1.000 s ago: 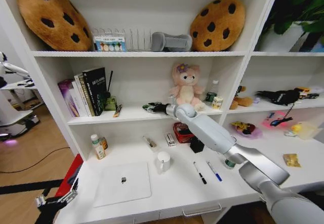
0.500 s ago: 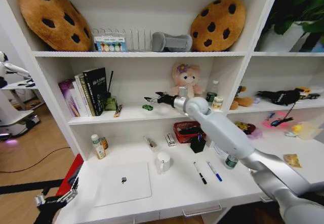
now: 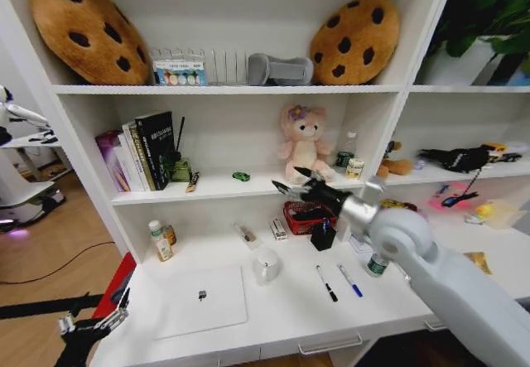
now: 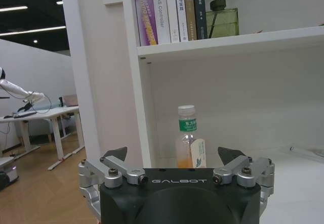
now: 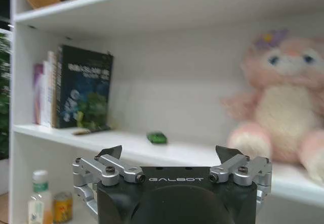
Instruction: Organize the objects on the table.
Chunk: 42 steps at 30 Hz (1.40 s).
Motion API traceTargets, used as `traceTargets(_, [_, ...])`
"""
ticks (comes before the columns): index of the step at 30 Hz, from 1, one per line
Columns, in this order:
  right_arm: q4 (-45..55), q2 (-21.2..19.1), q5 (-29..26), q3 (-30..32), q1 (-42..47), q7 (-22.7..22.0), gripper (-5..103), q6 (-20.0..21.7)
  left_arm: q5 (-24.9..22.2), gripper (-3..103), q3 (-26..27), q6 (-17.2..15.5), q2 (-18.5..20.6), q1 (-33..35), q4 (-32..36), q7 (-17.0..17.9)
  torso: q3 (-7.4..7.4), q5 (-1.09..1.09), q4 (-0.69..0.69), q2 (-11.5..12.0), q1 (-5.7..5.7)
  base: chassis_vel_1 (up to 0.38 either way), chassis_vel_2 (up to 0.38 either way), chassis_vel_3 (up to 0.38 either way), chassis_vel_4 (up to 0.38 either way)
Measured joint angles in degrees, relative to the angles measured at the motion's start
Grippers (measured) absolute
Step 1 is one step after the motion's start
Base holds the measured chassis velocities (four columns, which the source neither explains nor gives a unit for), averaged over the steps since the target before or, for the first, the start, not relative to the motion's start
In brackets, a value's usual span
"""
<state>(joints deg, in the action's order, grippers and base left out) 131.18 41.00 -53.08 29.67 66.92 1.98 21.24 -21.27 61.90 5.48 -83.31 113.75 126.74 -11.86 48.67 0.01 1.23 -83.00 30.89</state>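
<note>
A tiny green toy [image 3: 241,176] [image 5: 157,137] lies on the middle shelf, left of the pink plush bear [image 3: 305,143]. My right gripper [image 3: 290,183] [image 5: 171,153] hangs open and empty in front of that shelf, a short way right of the toy. On the white table [image 3: 281,321] lie a slim silver laptop [image 3: 201,301], a black pen [image 3: 327,284] and a blue pen [image 3: 350,281]. My left gripper [image 3: 83,330] [image 4: 174,154] is parked low off the table's left end, open with nothing in it.
A white mug [image 3: 267,263], a red basket [image 3: 302,215], a small black object [image 3: 323,236] and a drink bottle [image 3: 157,241] [image 4: 188,138] stand at the table's back. Books [image 3: 141,147] and a green glass bottle [image 3: 180,168] fill the shelf's left end.
My right gripper has let go of the green toy, which now rests on the middle shelf. The arm has drawn back to the right and away from the shelf. The left arm stayed put.
</note>
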Motion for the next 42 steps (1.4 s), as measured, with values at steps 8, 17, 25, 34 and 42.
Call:
traceTargets(8, [-0.94, 10.66, 11.7, 11.2, 20.5, -4.51, 100, -3.51, -0.12, 98, 0.17, 0.45, 0.54, 0.71, 1.24, -0.12, 0.01, -0.01, -0.03, 0.0, 0.01, 0.0, 0.0, 0.0, 0.0])
traceTargets(17, [-7.28, 19.67, 20.37, 10.29, 28.69, -6.2, 100, -8.46, -0.02, 98, -0.61, 0.67, 0.82, 0.68, 2.08, -0.06, 0.01, 0.0, 0.0, 0.01, 0.01, 0.0, 0.0, 0.0, 0.0])
traceTargets(25, [-13.67, 21.05, 22.46, 6.19, 26.3, -7.99, 100, -6.05, -0.04, 98, -0.01, 0.87, 0.91, 1.16, 1.99, -0.1, 0.02, -0.01, -0.02, 0.0, 0.03, 0.0, 0.0, 0.0, 0.0])
traceTargets(34, [-18.92, 18.62, 20.35, 2.53, 22.44, -9.85, 100, -2.47, 0.87, 98, -0.85, 0.96, 0.42, 0.88, 1.41, -0.02, 0.02, -0.02, -0.01, 0.01, 0.03, 0.0, 0.0, 0.0, 0.0])
traceTargets(42, [-22.27, 17.38, 19.59, -2.44, 17.33, -11.22, 100, -0.49, 1.31, 98, -0.94, 0.86, -0.16, 0.57, 0.75, 0.01, 0.02, -0.01, -0.01, 0.02, 0.03, 0.0, 0.0, 0.0, 0.0])
